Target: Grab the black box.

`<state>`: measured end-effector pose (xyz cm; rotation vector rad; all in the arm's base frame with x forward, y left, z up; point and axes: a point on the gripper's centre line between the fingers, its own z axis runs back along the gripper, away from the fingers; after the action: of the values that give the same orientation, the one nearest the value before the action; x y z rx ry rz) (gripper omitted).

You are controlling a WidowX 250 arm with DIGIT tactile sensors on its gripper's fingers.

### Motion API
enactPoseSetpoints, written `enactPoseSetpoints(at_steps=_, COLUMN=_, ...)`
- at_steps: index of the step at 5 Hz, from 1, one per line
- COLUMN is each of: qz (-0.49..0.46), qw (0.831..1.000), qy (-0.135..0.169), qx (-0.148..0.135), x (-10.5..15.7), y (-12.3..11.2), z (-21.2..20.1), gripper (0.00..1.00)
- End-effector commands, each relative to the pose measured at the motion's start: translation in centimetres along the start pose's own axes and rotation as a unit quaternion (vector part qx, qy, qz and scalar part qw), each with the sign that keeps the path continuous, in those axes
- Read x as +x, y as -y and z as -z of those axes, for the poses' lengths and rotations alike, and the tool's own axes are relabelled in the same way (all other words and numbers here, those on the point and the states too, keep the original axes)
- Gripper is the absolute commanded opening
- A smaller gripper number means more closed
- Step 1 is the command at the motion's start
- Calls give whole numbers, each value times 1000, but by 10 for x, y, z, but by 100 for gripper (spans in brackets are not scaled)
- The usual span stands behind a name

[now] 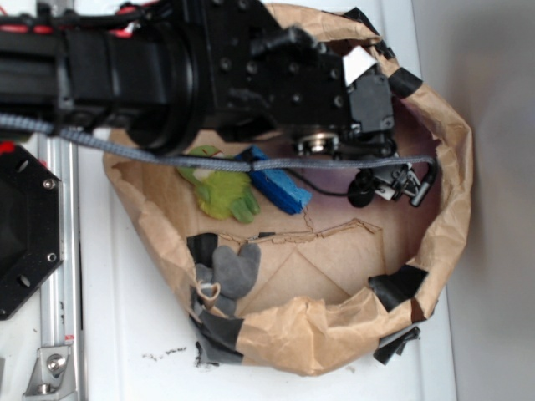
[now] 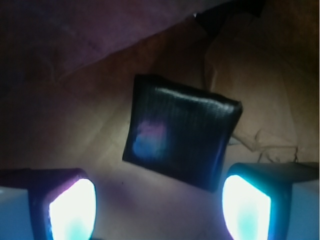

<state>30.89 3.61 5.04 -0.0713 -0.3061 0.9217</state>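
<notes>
Paper fills the scene: a crumpled brown paper bag (image 1: 435, 225), rolled open and patched with black tape strips (image 1: 398, 286), lies on a white table (image 1: 142, 326). The black robot arm (image 1: 167, 58) reaches in from nine o'clock and covers the bag's upper part, with a grey braided cable (image 1: 109, 144) trailing across it.

Seen from the wrist, the black box (image 2: 180, 131) — glossy, squarish, rounded at the corners — lies flat on the brown paper floor, turned slightly askew, at the centre of the picture. The end effector (image 2: 160, 202) hangs above it with its two fingertips (image 2: 72, 205) spread wide apart, holding nothing; they glow bright at seven and five o'clock of the frame. The box's lower right corner sits just beside the right fingertip; whether they touch cannot be told.

In the exterior view the box itself is hidden under the arm. Inside the bag, a green soft toy (image 1: 221, 188) lies touching a blue sponge (image 1: 277, 185) near the centre, and a grey cloth piece (image 1: 232, 269) rests at seven o'clock by the rim. A black hexagonal plate (image 1: 25, 234) with screws sits outside the bag at nine o'clock.
</notes>
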Motion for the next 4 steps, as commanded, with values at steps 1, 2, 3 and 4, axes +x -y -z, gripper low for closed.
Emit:
enactPoseSetpoints(at_steps=1, qz=-11, qw=999, qy=35, qx=-7, x=11, y=0, z=0, gripper=100)
enactPoseSetpoints(at_steps=2, qz=-19, qw=999, qy=45, qx=-1, x=22, y=2, z=10, gripper=100)
enactPoseSetpoints(at_steps=3, qz=-20, qw=998, qy=65, qx=14, x=33, y=2, z=22, gripper=100)
enactPoseSetpoints(at_steps=4, qz=-16, qw=997, qy=75, qx=12, x=41, y=2, z=27, gripper=100)
